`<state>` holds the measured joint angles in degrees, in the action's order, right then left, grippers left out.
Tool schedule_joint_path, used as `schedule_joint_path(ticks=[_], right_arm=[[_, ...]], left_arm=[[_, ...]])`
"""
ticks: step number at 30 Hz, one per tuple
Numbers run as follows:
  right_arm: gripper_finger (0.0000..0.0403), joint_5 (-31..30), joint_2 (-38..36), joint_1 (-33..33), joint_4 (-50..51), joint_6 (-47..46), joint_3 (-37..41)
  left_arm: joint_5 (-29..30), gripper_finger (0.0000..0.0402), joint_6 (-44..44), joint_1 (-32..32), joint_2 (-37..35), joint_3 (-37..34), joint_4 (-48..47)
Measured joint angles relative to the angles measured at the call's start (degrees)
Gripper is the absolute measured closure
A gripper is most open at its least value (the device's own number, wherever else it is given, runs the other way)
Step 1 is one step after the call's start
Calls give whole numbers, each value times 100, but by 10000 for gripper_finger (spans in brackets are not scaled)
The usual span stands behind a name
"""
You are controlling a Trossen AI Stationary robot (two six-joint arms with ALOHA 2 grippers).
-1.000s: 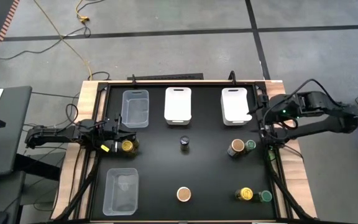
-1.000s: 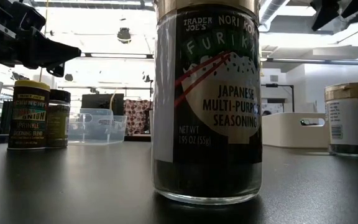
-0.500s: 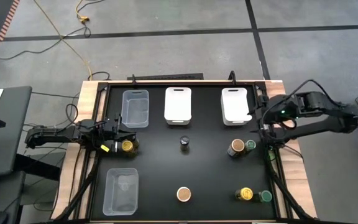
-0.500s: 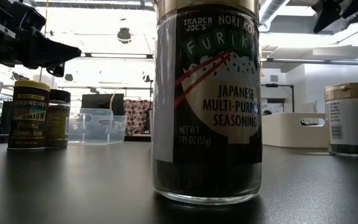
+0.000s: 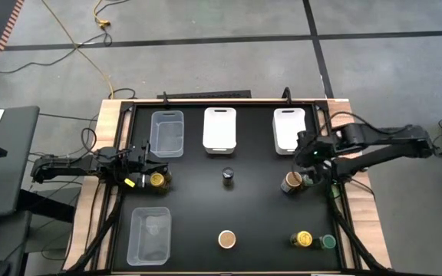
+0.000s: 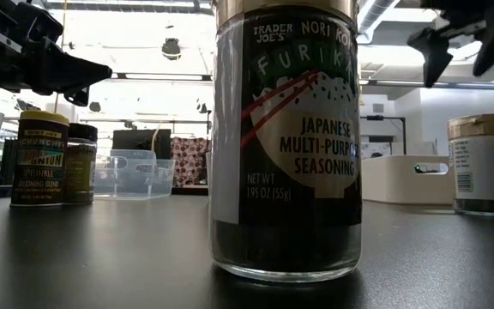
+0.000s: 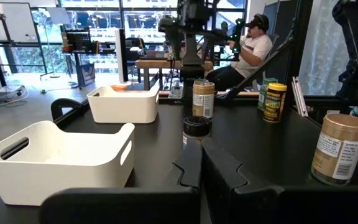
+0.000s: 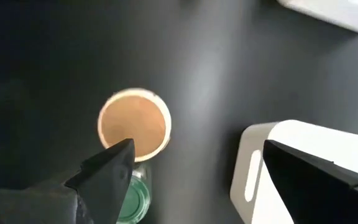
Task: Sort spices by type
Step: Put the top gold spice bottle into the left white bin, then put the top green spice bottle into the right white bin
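The small spice jars stand upright on the black table. In the high view a tan-topped jar (image 5: 291, 182) and a green-topped jar (image 5: 309, 179) stand side by side at the right. My right gripper (image 5: 307, 156) hovers open just above them. Its wrist view looks down on the tan top (image 8: 134, 124) and the green top (image 8: 132, 200) by its fingers. My left gripper (image 5: 140, 179) waits at the left, shut, above a yellow-topped jar (image 5: 157, 179). Others are a dark-topped jar (image 5: 228, 177), a tan-topped jar (image 5: 226, 239), a yellow-topped jar (image 5: 303, 239) and a green-topped jar (image 5: 328, 242).
Along the far side stand a clear bin (image 5: 167, 133) and two white bins (image 5: 219, 128) (image 5: 289, 128). Another clear bin (image 5: 150, 234) sits near left. In the low view the furikake jar (image 6: 286, 137) fills the middle. A person sits beyond the table (image 7: 253, 43).
My right gripper has swung from the table's right edge toward the left. It has come down into the low view and now stands over the tan-topped and green-topped jars. The jars have stayed in place.
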<state>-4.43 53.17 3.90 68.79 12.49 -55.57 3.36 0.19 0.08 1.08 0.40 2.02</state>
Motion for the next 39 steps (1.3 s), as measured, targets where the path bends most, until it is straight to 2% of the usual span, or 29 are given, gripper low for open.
schedule_joint_path(ticks=[10, 14, 26, 31, 39], right_arm=[[19, 7, 406, 298, -645, -105, 642], [19, 315, 562, 371, -740, -276, 645], [19, 719, 1193, 483, -831, -367, 623], [19, 555, 1301, 459, -762, -345, 649], [19, 565, 1080, 451, -756, -349, 423]], left_arm=[[-1, 401, 1, 1, -2, 0, 0], [1, 401, 0, 2, 0, 0, 0], [1, 401, 0, 1, -2, 0, 1], [-1, 401, 0, 1, -1, 0, 1], [2, 401, 1, 0, -1, 0, 0]])
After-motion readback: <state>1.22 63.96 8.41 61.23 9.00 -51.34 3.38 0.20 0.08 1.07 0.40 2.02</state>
